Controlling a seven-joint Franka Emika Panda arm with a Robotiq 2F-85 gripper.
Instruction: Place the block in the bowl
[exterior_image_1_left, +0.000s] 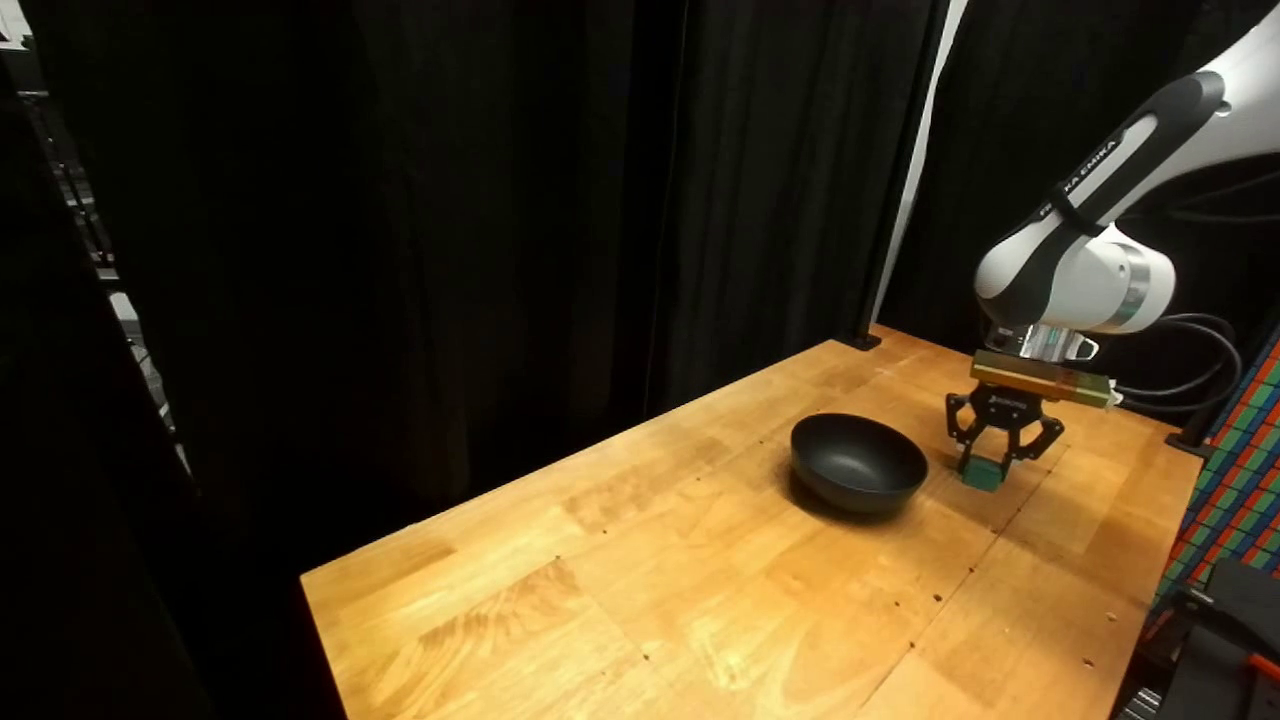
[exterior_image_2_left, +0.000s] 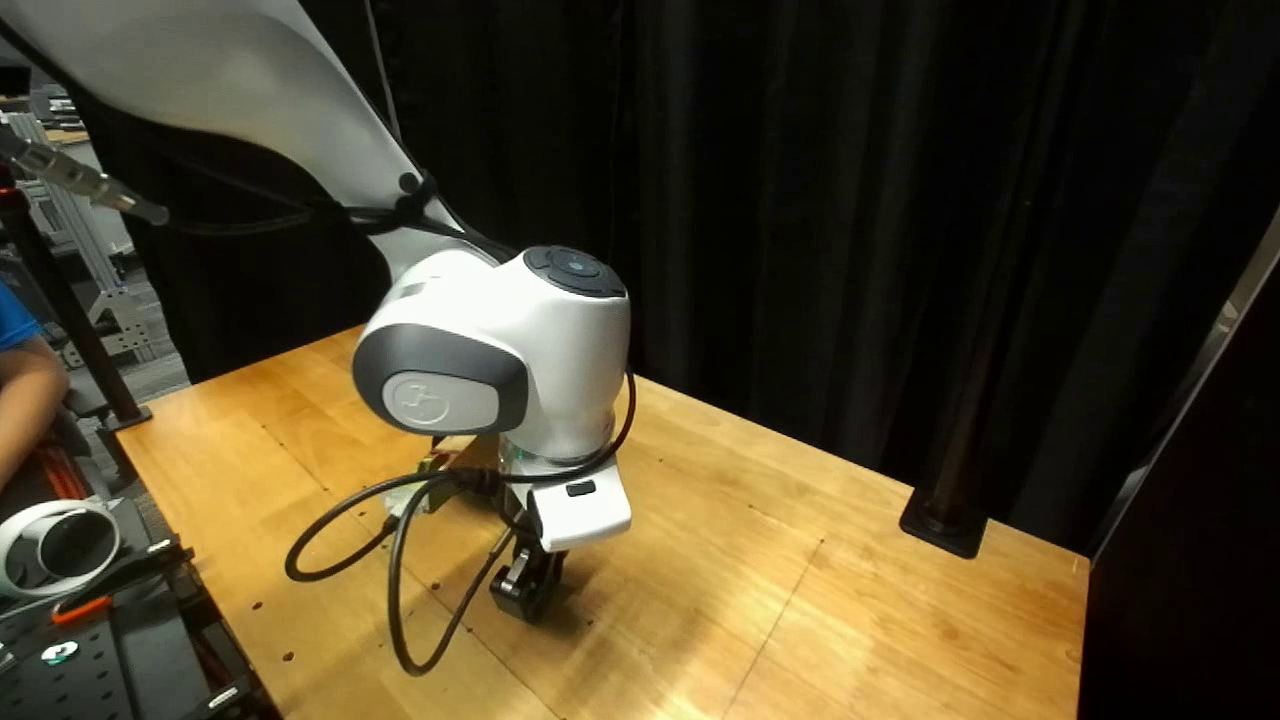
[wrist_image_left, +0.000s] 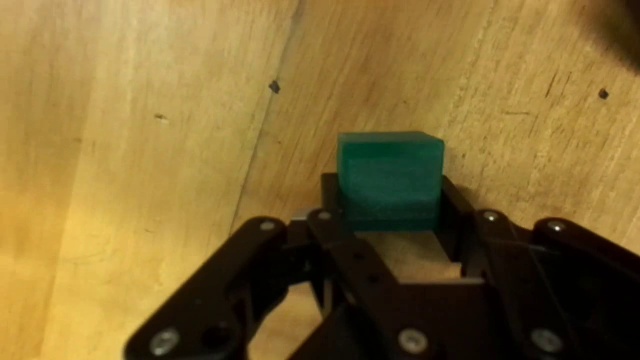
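Note:
The block (exterior_image_1_left: 982, 474) is a small teal-green cube just beside the bowl in an exterior view. It also shows in the wrist view (wrist_image_left: 391, 182). My gripper (exterior_image_1_left: 986, 466) points down with one finger against each side of the block, shut on it. The block is at or slightly above the table; I cannot tell whether it touches. The bowl (exterior_image_1_left: 859, 464) is round and black and stands upright on the table, a short way from the gripper. In an exterior view the arm hides the bowl and block, and only part of the gripper (exterior_image_2_left: 528, 585) shows.
The wooden table (exterior_image_1_left: 700, 560) carries the bowl. Black curtains (exterior_image_1_left: 520, 220) hang behind it. A black post base (exterior_image_2_left: 943, 522) stands at a table edge. A loose cable loop (exterior_image_2_left: 395, 570) hangs by the wrist. A dark cart (exterior_image_2_left: 100, 640) stands beside the table.

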